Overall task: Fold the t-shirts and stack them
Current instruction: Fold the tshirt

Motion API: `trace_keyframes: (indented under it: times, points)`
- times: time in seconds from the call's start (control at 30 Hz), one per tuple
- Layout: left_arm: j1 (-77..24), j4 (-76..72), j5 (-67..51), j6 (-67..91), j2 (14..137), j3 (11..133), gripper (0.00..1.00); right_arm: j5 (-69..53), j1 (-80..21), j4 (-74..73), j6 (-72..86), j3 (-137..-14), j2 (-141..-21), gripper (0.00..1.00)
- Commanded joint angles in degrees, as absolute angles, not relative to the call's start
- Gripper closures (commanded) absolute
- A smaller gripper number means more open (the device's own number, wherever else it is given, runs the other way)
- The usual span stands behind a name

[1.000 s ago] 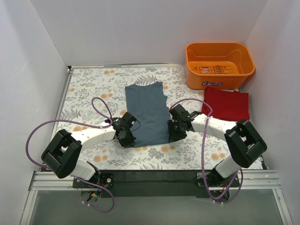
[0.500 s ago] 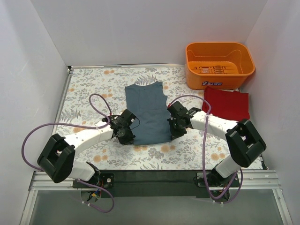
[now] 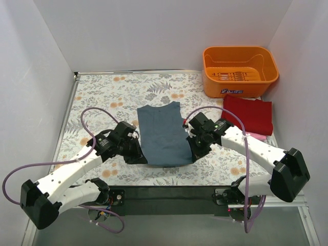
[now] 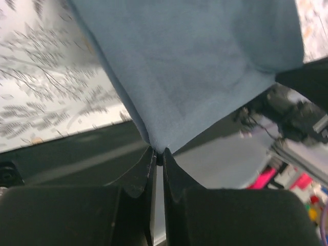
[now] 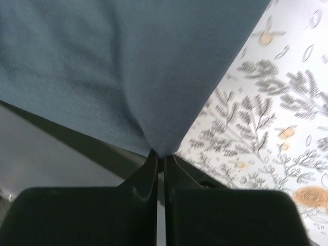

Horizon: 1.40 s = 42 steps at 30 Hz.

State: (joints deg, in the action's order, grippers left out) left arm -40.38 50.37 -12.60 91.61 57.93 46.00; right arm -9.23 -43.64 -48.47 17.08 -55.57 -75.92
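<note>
Left tool: is gripping the near left corner of the slate blue-grey t-shirt; in the left wrist view its fingers are pressing together on the cloth's tip, with the shirt spreading away from them.
T-shirt's heading: its long axis is running from the near edge of the table toward the far wall, with the neckline end lying farthest from the arms and the hem end nearest them.
T-shirt and tools: it is lying between the two tools, its two near corners each sitting in one tool, and its far part is resting flat on the table.
Right tool: is clamping the near right corner of the same shirt; in the right wrist view the jaws are meeting on a point of blue-grey cloth.
Dark red t-shirt: is lying folded to the right, apart from the right tool.
Pink t-shirt: is showing as a sliver at the red one's near edge.
Orange basket: is sitting at the far right corner, just beyond the red shirt.
Table: is wearing a pale floral-print covering.
Room: plain white walls are closing in the left, far and right sides.
</note>
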Motion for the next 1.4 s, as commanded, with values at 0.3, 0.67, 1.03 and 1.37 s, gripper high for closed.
trace_keyframes:
  times: [0.3,0.67,1.03,1.37]
  points:
    - [-40.78,62.40,-18.13,90.52,52.47,53.24,1.00,-10.65,-44.47,-66.62,12.66,-70.21,-72.33,0.99]
    - [-40.69,58.55,8.16,100.46,56.60,55.02,1.00,-6.07,-42.90,-66.71,7.12,-84.19,-84.81,0.99]
    - [-40.17,51.95,17.40,100.02,62.31,56.16,1.00,-8.61,-37.71,-66.01,2.99,-93.69,-93.77,0.99]
    - [-36.83,45.53,21.62,97.92,65.12,57.57,1.00,-11.25,-34.28,-64.07,2.02,-97.64,-99.66,0.99]
